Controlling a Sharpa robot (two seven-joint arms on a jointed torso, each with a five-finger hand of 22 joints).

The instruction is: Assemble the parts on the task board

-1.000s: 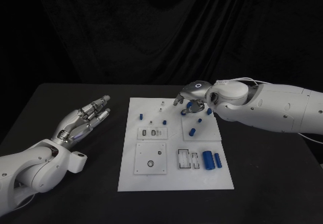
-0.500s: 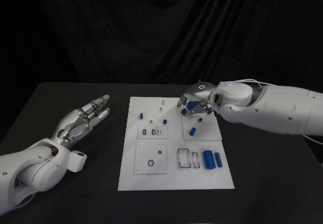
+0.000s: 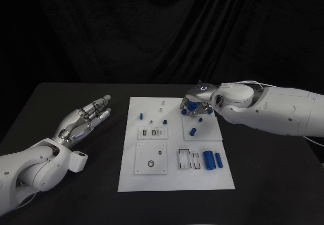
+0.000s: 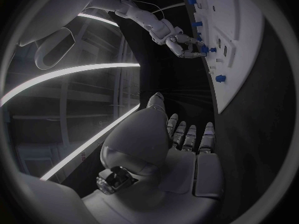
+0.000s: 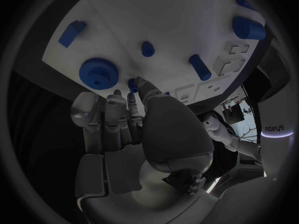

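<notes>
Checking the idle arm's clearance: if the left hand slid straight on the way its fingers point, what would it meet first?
Probably nothing soon: the left hand points past the task board's far left corner over bare table, though depth is unclear.

The head view looks down from above and well back, taking in the whole task board [image 3: 175,178] between both arms. The left wrist view sits behind the left hand [image 4: 181,139], facing along its fingers toward the far right hand [image 4: 184,42] at the board's [image 4: 239,59] edge. The right wrist view sits behind the right hand [image 5: 134,122], close over the board [image 5: 181,20]. All three share the board's far end beside the right hand [image 3: 192,105].
</notes>
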